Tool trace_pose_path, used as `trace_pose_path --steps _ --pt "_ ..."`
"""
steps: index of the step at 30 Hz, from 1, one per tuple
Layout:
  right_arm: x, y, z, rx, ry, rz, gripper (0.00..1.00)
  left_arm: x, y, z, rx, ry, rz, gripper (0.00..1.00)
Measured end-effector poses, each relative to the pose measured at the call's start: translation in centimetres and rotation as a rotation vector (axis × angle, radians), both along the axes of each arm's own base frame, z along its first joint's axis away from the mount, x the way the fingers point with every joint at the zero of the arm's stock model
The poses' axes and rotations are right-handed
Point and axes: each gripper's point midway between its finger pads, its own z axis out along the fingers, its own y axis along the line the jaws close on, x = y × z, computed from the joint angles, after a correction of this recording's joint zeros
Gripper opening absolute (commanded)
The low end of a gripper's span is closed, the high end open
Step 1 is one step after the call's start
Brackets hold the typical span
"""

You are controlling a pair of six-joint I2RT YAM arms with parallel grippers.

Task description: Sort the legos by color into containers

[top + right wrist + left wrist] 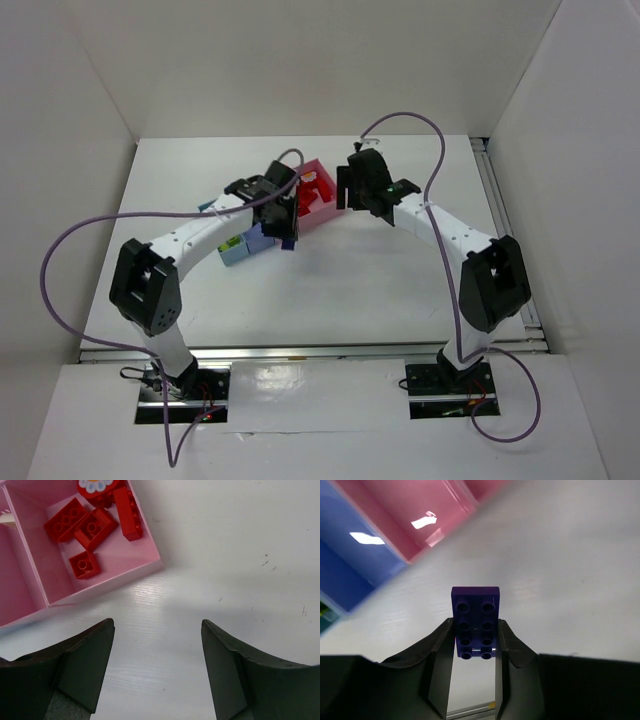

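Observation:
My left gripper (pixel 475 632) is shut on a purple lego (pixel 475 607) and holds it above the white table, just off the trays' edge. In that view a pink tray (pixel 390 520) and the medium blue tray (pixel 345 570) lie at the upper left. My right gripper (pixel 157 625) is open and empty over bare table, beside the end pink tray (pixel 125 575), which holds several red legos (pixel 90 527). From the top view the left gripper (pixel 289 230) is at the tray row (pixel 318 205) and the right gripper (pixel 350 190) is just right of it.
The light blue tray (pixel 235 255) at the row's left end holds something lime green (pixel 228 243). A second pink tray (pixel 15 585) adjoins the red one. White walls enclose the table; purple cables arc over both arms.

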Motion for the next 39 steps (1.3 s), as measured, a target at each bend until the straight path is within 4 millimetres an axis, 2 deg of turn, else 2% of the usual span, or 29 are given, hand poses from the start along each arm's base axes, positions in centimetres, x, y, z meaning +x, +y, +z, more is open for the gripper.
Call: trace_pose_path --steps 3,6,9,12,13,14,16,18,20,21,23,24,25,26,28,30,33,35,37,39 --pt "0.0 -0.4 0.6 0.003 -0.015 -0.014 0.77 3.0 2.8 2.2 -0.049 -0.040 0.122 0.20" --pt "0.1 -1.2 1.2 0.001 -0.032 -0.038 0.77 5.5 6.0 2.8 -0.080 -0.042 0.260 0.20" --pt "0.3 -2.1 1.5 -0.001 -0.037 -0.062 0.77 7.4 8.8 2.2 -0.089 -0.029 0.367 0.20" --pt "0.4 -2.7 1.5 -0.008 -0.035 -0.078 0.77 8.7 10.4 1.0 -0.086 -0.003 0.433 0.24" --pt "0.4 -3.0 1.4 -0.011 -0.033 -0.084 0.77 9.1 10.6 0.6 -0.085 0.003 0.445 0.27" --pt "0.4 -3.2 1.3 -0.014 -0.029 -0.087 0.77 9.5 10.8 0.3 -0.083 0.011 0.454 0.36" --pt "0.3 -3.5 1.1 -0.019 -0.024 -0.095 0.77 9.9 10.9 -0.4 -0.078 0.024 0.463 0.44" --pt "0.2 -3.7 0.8 -0.023 -0.015 -0.097 0.77 10.0 10.8 -0.9 -0.074 0.038 0.471 0.71" --pt "0.0 -3.8 0.6 -0.026 -0.008 -0.096 0.77 10.1 10.9 -1.2 -0.071 0.047 0.486 0.86" --pt "0.0 -3.8 0.6 -0.026 -0.006 -0.094 0.77 10.0 10.9 -1.3 -0.068 0.050 0.489 0.90" --pt "0.0 -3.7 0.6 -0.024 -0.005 -0.092 0.79 9.9 10.9 -1.2 -0.069 0.054 0.501 0.91" --pt "-0.1 -3.7 0.5 -0.023 -0.004 -0.091 0.83 9.9 10.9 -1.2 -0.070 0.053 0.502 0.91" --pt "-0.1 -3.7 0.5 -0.019 -0.004 -0.096 0.94 9.9 10.8 -1.1 -0.067 0.051 0.499 0.91" --pt "-0.1 -3.8 0.5 -0.018 -0.004 -0.105 1.00 9.8 10.7 -1.0 -0.061 0.049 0.495 0.91" --pt "-0.2 -4.4 0.4 -0.023 0.001 -0.154 1.00 9.6 10.2 -0.7 -0.040 0.031 0.467 0.91" --pt "-0.3 -5.6 0.3 -0.037 0.011 -0.225 1.00 9.1 9.0 0.2 -0.018 0.000 0.412 0.91" --pt "-0.4 -8.1 0.2 -0.041 0.018 -0.376 1.00 7.7 6.3 2.8 -0.005 -0.081 0.308 0.91" --pt "-0.5 -9.7 0.1 -0.039 0.015 -0.466 1.00 6.0 4.9 4.9 -0.017 -0.135 0.239 0.90" --pt "-0.9 -11.1 0.0 -0.033 0.006 -0.530 1.00 4.8 4.6 6.9 -0.033 -0.181 0.207 0.90" --pt "-2.4 -12.1 -0.3 -0.027 0.006 -0.565 1.00 4.0 5.3 8.6 -0.048 -0.225 0.214 0.90"
